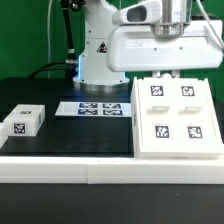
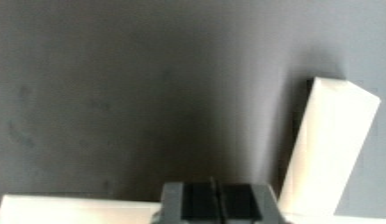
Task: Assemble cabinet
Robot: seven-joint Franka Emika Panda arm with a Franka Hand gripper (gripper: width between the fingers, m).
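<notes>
Fig.: tagged cabinet panel (image 1: 175,115), propped at a slant, apparently below the gripper (image 2: 216,203) | white slab (image 2: 332,150) just beside the fingers; a descent could clip it and knock it askew | small box (image 1: 22,122) well apart from gripper, closed, contents unseen | fingers look nearly together; whether they hold anything cannot be told.

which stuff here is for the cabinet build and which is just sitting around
For the job: big white tagged panel, small white block, gripper.
Just lying there: marker board, black table.
</notes>
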